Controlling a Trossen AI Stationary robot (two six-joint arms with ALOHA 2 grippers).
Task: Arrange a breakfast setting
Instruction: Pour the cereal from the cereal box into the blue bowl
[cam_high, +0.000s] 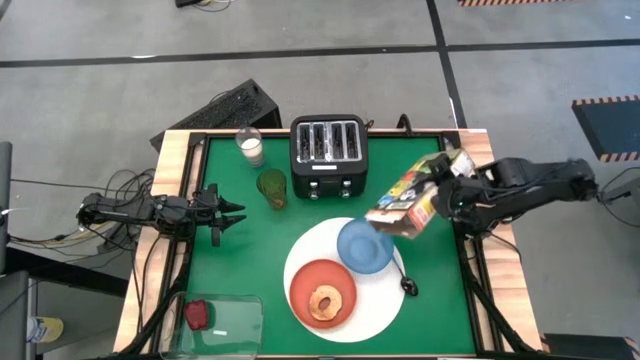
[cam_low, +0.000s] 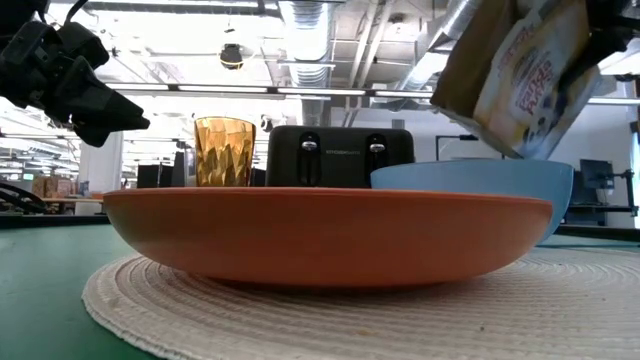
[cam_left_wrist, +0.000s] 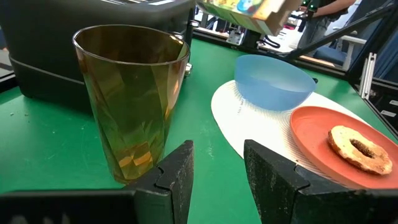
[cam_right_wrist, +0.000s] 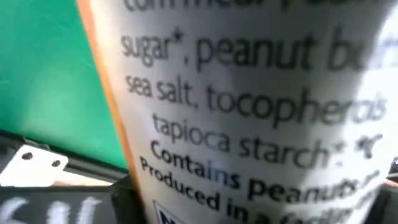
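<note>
High view shows the right gripper (cam_high: 447, 196) holding a tipped cereal box (cam_high: 412, 198) over the blue bowl (cam_high: 365, 245), middle right of the frame. Tip too fast and cereal may spill onto the white placemat (cam_high: 383, 302). Left gripper (cam_high: 232, 214) waits open, middle left, near the amber glass (cam_high: 271, 186).

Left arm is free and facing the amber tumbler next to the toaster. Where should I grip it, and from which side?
Grip the amber tumbler around its lower-middle wall, coming in level from the left gripper's present side. It stands upright, tapers toward the base, and its rim is open, so a side pinch suits. The toaster sits close behind, so don't overshoot. The fingers are open, but may need to spread wider.
</note>
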